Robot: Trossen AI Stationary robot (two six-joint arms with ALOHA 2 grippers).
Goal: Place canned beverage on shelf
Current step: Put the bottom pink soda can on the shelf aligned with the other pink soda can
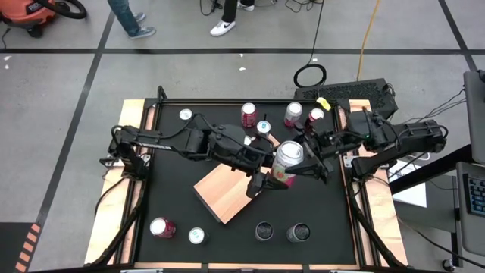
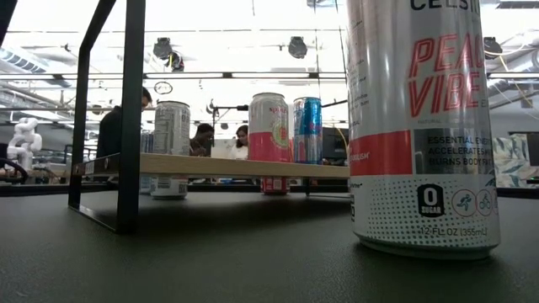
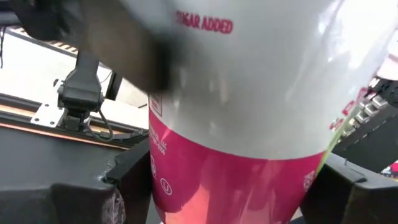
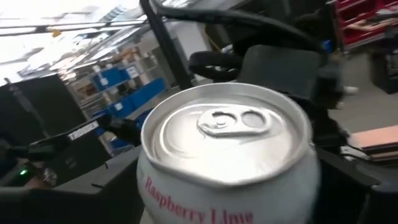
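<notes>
High view: both end effectors (image 1: 267,182) on can (image 1: 287,161)

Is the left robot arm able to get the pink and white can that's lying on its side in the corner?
Probably not right now. The left gripper is at the raised can over the shelf, with the right gripper. The tipped can lies on the table's near-left part, an upright white can beside it.

A white-and-pink can (image 1: 286,163) stands upright, raised beside the angled wooden shelf (image 1: 223,189) with cans on it
</notes>
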